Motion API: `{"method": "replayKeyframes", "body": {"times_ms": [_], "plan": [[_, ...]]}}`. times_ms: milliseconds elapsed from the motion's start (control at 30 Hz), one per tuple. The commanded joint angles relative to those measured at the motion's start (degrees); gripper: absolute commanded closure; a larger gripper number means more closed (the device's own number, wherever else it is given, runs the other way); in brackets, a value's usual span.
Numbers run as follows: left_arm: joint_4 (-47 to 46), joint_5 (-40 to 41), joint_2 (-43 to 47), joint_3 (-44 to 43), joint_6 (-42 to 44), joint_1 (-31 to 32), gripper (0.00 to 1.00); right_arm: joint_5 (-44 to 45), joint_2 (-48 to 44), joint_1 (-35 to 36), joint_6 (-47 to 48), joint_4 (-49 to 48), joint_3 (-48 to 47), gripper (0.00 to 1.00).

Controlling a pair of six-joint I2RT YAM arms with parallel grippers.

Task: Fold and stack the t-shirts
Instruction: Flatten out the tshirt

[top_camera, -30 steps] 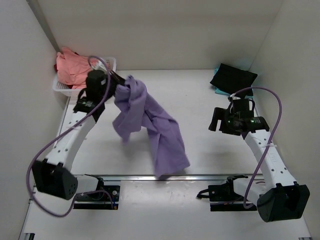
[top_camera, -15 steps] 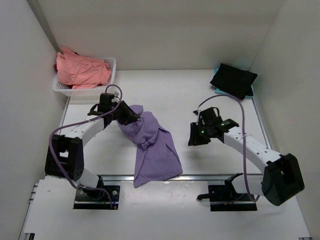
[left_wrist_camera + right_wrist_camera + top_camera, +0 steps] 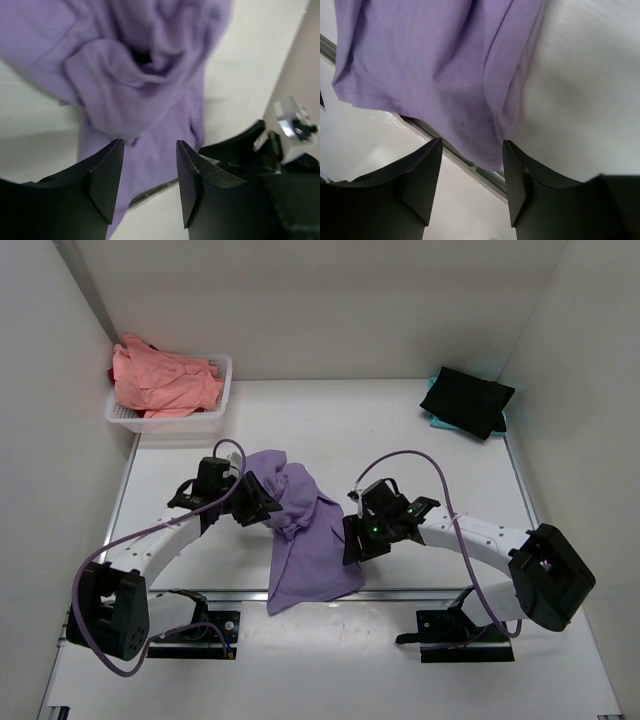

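Jaws parted and empty, the left gripper (image 3: 150, 150) faces the bunched far end of the lavender t-shirt (image 3: 305, 540). The right gripper (image 3: 472, 147), likewise parted, hovers over the shirt's right side near the hem. The shirt's long axis runs from mid-table (image 3: 420, 440) to the near edge, with the hem overhanging. Both arms appear equally close. No brand or writing is legible.
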State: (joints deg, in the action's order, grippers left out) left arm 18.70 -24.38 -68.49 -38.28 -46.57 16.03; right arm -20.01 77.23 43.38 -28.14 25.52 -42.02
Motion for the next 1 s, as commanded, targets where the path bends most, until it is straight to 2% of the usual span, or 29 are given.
{"method": "replayKeyframes", "body": {"times_ms": [0,267,400,433,467,500,533,567,600,700,767,967], "plan": [[1.4,4.2,0.8,2.5,1.2,0.2,0.43,-0.6,0.3,1.7,-1.7,-2.9,0.1,0.51],[-1.5,8.6,-6.8,2.5,0.8,3.2,0.4,0.2,2.4,2.6,-1.9,-2.3,0.3,0.46],[-3.3,8.6,-10.0,1.5,0.2,4.3,0.45,0.6,4.1,2.9,-1.7,-2.3,0.4,0.48],[-3.7,8.2,-10.4,1.2,0.0,4.4,0.53,0.4,4.2,2.9,-1.9,-2.3,0.6,0.49],[-4.0,8.0,-11.1,0.9,-0.2,4.4,0.65,0.3,4.5,3.0,-1.7,-1.8,0.5,0.52],[-4.0,7.9,-11.1,0.8,-0.3,4.4,0.76,0.1,4.9,3.2,-1.6,-1.8,0.4,0.61],[-4.6,7.5,-11.0,1.1,-0.5,4.3,0.92,0.4,5.3,3.1,-1.0,-2.0,0.4,0.68],[-5.1,7.1,-10.7,0.7,-0.9,4.0,1.0,0.4,5.1,2.7,-1.1,-1.7,0.6,0.77],[-5.3,6.6,-10.1,0.6,-1.2,3.7,1.0,0.4,5.2,2.4,-1.0,-1.9,0.5,0.99],[-4.4,5.7,-7.5,-0.8,-1.6,2.6,1.0,1.8,4.3,1.5,0.4,1.2,-1.1,1.0],[-2.6,6.3,-4.7,-5.1,-1.8,1.3,1.0,5.2,2.8,-0.4,1.4,4.7,-4.7,1.0],[7.1,7.0,-1.5,-23.9,-0.5,-3.5,1.0,10.0,-6.0,-14.5,5.8,14.0,-15.1,1.0]]}}
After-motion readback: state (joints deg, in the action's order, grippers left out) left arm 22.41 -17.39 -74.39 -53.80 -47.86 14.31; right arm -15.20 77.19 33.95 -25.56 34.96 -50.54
